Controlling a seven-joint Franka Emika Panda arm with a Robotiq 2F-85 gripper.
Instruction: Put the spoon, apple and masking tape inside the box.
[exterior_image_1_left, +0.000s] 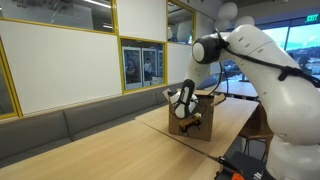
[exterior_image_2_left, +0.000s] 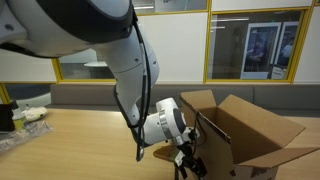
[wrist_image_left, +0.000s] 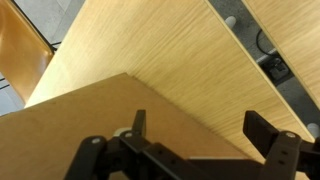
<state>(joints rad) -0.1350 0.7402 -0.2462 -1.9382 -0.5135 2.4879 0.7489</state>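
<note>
- At the left edge of an exterior view, a heap of pale, crinkled plastic lies on the wooden table. What is in it is too blurred to tell.
- A grey bench runs along the wall behind the table, under yellow-framed windows.
- The white Panda arm reaches down towards the table top in both exterior views.
- The gripper hangs low, near the table top and just beside the outer wall of the box. Its jaws stand wide apart with nothing between them.
- In the wrist view, the two dark fingers point out over a flat cardboard-coloured panel. I cannot tell whether this is a flap of the box or a sheet lying on the table.
- The box stands upright on the table to the right of the gripper. It is an open brown carton with its top flaps raised, and its inside walls are visible.
- At the right of the wrist view, a dark gap with a cable runs between two tabletops.
</note>
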